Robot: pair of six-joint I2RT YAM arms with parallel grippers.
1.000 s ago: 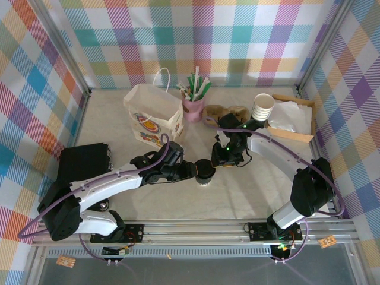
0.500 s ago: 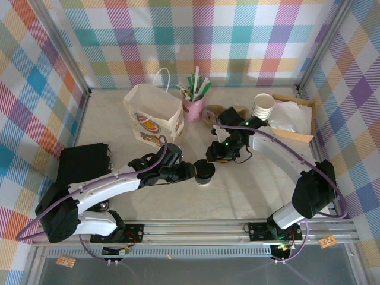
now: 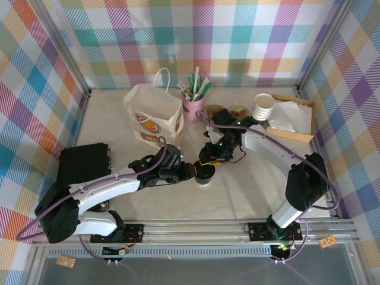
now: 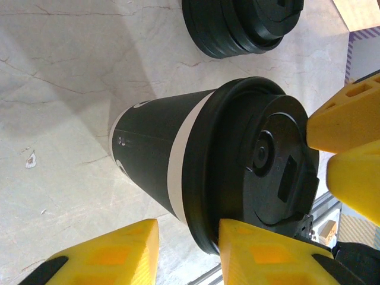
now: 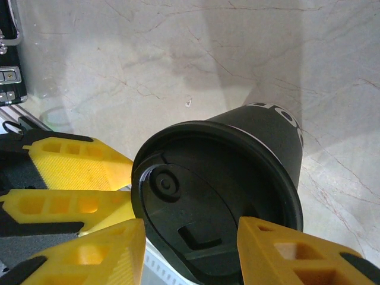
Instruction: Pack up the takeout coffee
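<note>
1. A pale marbled table sits inside bright plaid walls.
2. The takeout coffee stands upright near the table's middle with its black lid on. A paper bag stands farther back to its left.
3. The left gripper has its yellow fingers partly spread beside the cup's wall, one finger against the lid rim.
4. The right gripper has its fingers partly open over the lid's near edge; whether they touch it cannot be told.

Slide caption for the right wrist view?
Lidded coffee cup on the table; right gripper open close by, left gripper at its rim.
</note>
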